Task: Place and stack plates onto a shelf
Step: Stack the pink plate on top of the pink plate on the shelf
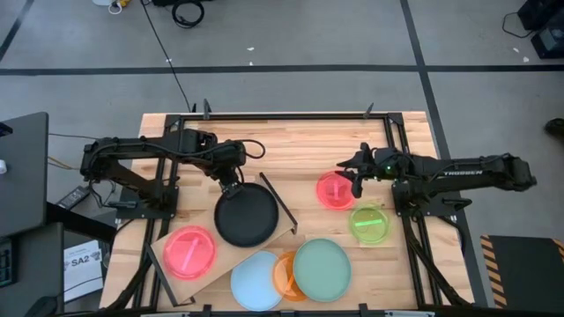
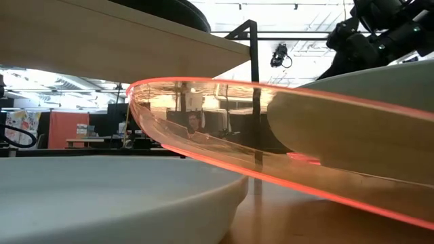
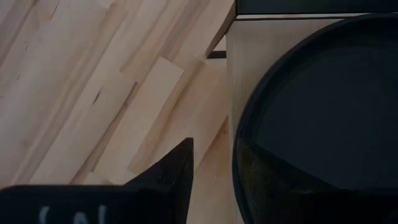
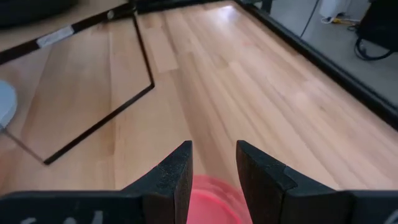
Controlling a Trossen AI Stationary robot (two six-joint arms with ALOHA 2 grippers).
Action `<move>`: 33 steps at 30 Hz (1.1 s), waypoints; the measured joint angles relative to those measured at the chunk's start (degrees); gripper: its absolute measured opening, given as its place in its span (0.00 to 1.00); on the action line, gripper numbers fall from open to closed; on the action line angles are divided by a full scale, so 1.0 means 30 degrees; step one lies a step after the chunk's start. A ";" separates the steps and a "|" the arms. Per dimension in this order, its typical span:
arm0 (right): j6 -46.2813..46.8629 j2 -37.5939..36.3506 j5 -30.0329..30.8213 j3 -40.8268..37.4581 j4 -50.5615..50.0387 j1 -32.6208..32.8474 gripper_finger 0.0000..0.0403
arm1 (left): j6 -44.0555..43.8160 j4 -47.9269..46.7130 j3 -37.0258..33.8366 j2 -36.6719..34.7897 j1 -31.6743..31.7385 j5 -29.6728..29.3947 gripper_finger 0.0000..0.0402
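Note:
The black plate (image 1: pixel 248 217) and a pink plate (image 1: pixel 189 252) lie flat on the pale shelf board (image 1: pixel 159 251), whose black frame (image 1: pixel 279 204) stands at its right end. My left gripper (image 1: pixel 231 181) is open at the black plate's far-left rim (image 3: pixel 236 158), with one finger (image 3: pixel 177 171) outside it and the other over the inside. My right gripper (image 1: pixel 353 182) is open above the far edge of a second pink plate (image 1: pixel 333 191) lying on the table; that plate (image 4: pixel 214 199) shows between the fingers. A neon-green plate (image 1: pixel 368 224) lies beside it. My left gripper straddles the black plate's rim from above; bare wood shows between the outer finger and the rim, and I cannot tell whether the inner finger touches the plate. My right gripper is well above the pink plate, slanting down from the table's right; its fingers do not touch it.
At the near edge the light-blue plate (image 1: pixel 260 282), orange plate (image 1: pixel 286 275) and mint-green plate (image 1: pixel 322 269) overlap; in the low view the orange plate (image 2: pixel 224 135) is tilted between the other two. Bare tabletop (image 1: pixel 300 145) lies at the far side between the arms.

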 joint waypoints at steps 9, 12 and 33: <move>0.1016 0.0000 -0.1601 0.1231 -0.0212 -0.2096 0.32 | 0.1388 0.0109 0.0007 -0.0632 0.0041 -0.0150 0.32; 0.1031 0.0126 -0.2335 0.1933 -0.0623 -0.2720 0.32 | 0.1952 0.0135 0.0007 -0.1258 0.0435 -0.0141 0.32; 0.0316 0.6702 -0.5896 0.5909 -0.5932 -0.6635 0.32 | 0.6543 0.2886 -0.1714 -0.4353 0.4007 -0.1691 0.32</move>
